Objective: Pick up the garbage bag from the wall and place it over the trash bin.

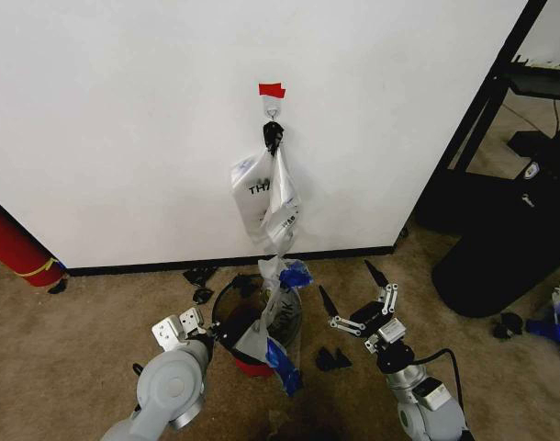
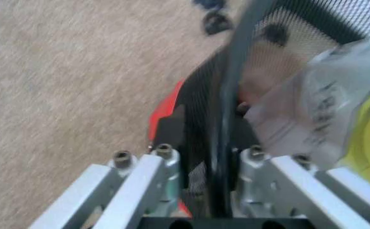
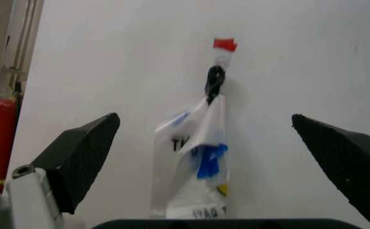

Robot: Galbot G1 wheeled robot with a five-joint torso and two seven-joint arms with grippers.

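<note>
Here your left end effector (image 2: 204,191) opens around the trash bin (image 1: 227,317) rim to let it go, the right end effector (image 1: 358,299) spread beside it, while the garbage bag (image 1: 282,317) drapes over the bin.

The white bag (image 1: 260,188) hanging on the wall (image 1: 124,119) shows black letters "TH"; the rest of its print is too small to read.

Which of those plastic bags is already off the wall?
The garbage bag with bright blue patches: it sits in the black mesh trash bin on the floor. The other bags hang from the wall hook.
</note>
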